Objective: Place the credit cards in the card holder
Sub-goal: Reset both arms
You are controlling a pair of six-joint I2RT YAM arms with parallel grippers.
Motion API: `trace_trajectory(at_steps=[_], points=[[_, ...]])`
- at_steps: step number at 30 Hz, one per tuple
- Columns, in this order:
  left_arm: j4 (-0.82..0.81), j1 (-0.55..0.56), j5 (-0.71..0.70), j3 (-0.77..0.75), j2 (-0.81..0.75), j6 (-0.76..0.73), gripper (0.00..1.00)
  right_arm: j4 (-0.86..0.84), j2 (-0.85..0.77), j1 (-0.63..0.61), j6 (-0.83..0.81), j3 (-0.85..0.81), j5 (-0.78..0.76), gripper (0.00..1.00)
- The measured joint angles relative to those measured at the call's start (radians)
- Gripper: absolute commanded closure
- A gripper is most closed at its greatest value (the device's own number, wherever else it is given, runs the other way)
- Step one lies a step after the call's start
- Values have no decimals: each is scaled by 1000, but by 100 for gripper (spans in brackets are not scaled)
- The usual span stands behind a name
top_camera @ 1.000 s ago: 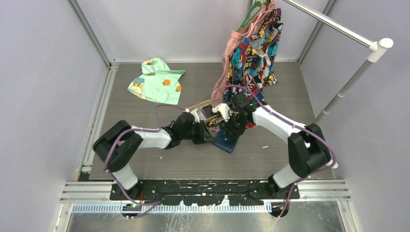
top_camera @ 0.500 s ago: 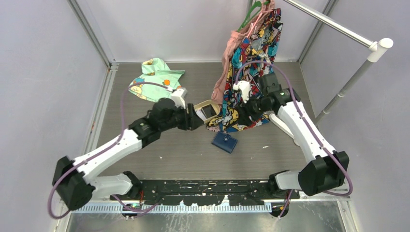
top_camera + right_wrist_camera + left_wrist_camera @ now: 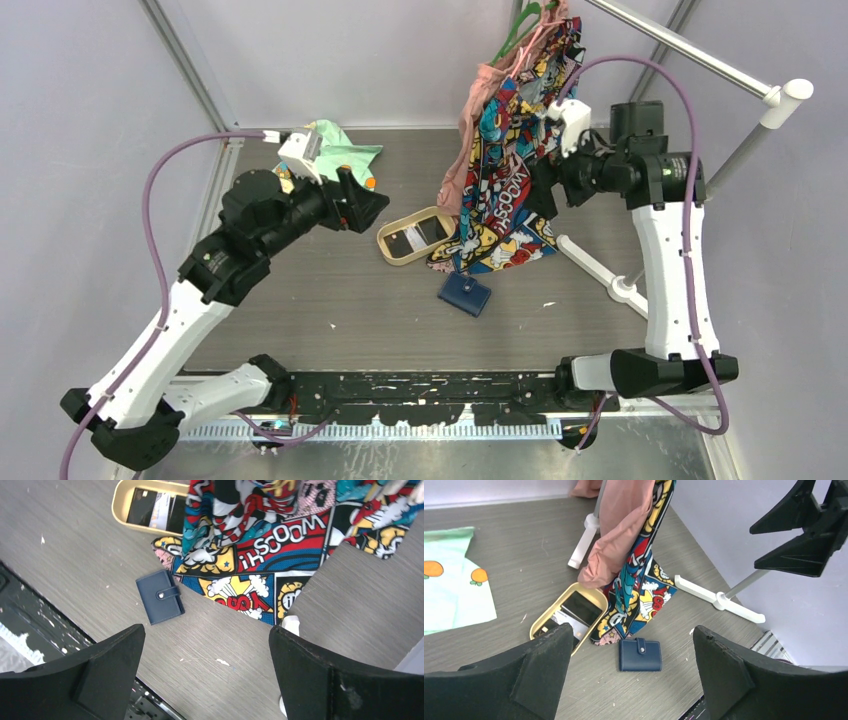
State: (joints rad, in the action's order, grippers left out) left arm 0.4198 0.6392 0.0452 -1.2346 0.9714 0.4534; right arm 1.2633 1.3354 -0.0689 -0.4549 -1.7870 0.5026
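Both arms are raised off the surface and well apart, the left arm over the left side, the right arm up by the rack. The left fingers are spread wide and hold nothing. The right fingers are spread too, also empty, and point toward the hanging print cloth.

The wallet lies flat on the surface, closed, its snap tab across the front. It sits toward the near edge, in front of the tray and apart from it, just beside the lower hem of the print cloth. I cannot tell whether hem and wallet touch. Both arms are well apart from it.

The cards lie flat in the tan oval tray. At least 2 dark ones show, 1 plain black and 1 with a pale band. The print cloth hangs just beside the tray's right end and leaves that part in view.

The print cloth hangs with a pink garment from a green hanger on the white rack, whose foot rests on the surface to the right of the wallet. A green cloth with orange spots lies crumpled at the far left, just behind the left arm's wrist
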Motion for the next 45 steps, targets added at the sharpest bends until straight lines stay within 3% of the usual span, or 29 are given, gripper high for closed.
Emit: trace_trajectory(at_steps=[8, 16, 25, 45], points=[[170, -1, -20, -179, 31, -11, 9, -71, -16, 100, 174, -18, 1, 0], [222, -5, -45, -175, -48, 39, 5, -216, -108, 117, 394, -17, 64, 1], [148, -5, -59, -109, -171, 134, 4, -325, -118, 117, 689, -17, -21, 0], [-40, -5, -104, 13, -226, 128, 0, -381, -132, 118, 737, -9, -76, 0]])
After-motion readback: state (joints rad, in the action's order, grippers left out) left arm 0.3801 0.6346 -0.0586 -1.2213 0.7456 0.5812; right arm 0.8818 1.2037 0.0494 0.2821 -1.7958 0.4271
